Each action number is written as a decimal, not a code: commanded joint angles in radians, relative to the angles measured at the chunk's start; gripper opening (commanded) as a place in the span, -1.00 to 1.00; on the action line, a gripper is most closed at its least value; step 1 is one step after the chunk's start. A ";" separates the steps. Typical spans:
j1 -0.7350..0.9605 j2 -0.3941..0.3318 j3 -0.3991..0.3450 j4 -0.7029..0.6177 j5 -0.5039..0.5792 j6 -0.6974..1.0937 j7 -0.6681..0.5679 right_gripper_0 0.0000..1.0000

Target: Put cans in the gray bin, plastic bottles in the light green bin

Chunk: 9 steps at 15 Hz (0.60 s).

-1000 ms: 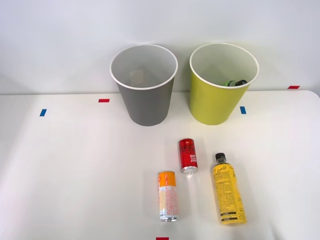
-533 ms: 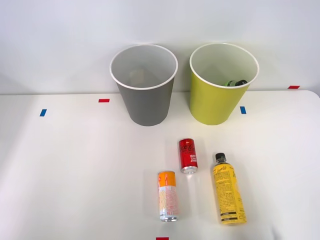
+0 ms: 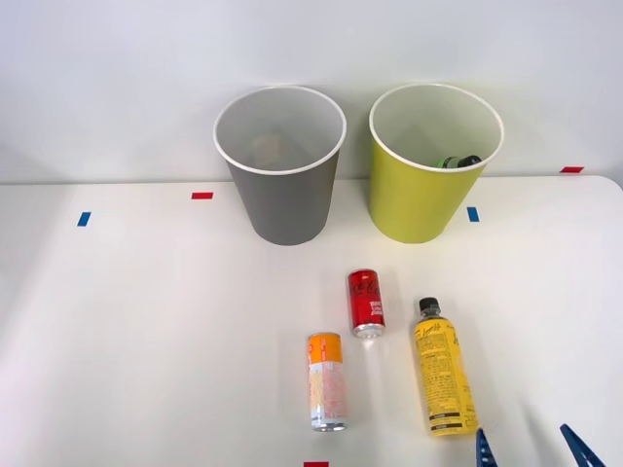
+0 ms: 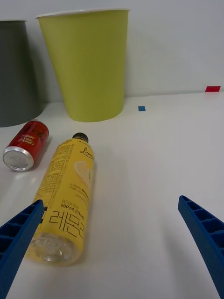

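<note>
From where I stand, the right gripper (image 3: 531, 449) sits low at the near edge of the table (image 3: 146, 341), its blue ribbed fingers (image 4: 201, 233) spread wide apart with nothing between them. Just beside it lies the yellow-labelled bottle (image 3: 444, 378) on its side, black cap pointing toward the light green bin (image 3: 428, 175), which already has a dark green bottle (image 3: 458, 161) showing inside. The red can (image 3: 366, 303) and the orange-topped can (image 3: 327, 381) lie flat nearby, both well short of the gray bin (image 3: 282, 170). The risk, I'd say, is alignment: one finger sits right at the bottle's base (in the wrist view) while the other is far off to the side, so a closing grasp could nudge the round bottle and send it rolling toward the red can. A grip near the base could also let it tip.
</note>
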 commanded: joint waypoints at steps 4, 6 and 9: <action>0.018 -0.158 0.013 -0.377 -0.142 0.522 -0.016 1.00; -0.002 -0.186 -0.002 -0.503 -0.154 0.766 -0.031 1.00; -0.076 -0.219 -0.016 -0.659 -0.160 1.171 -0.134 1.00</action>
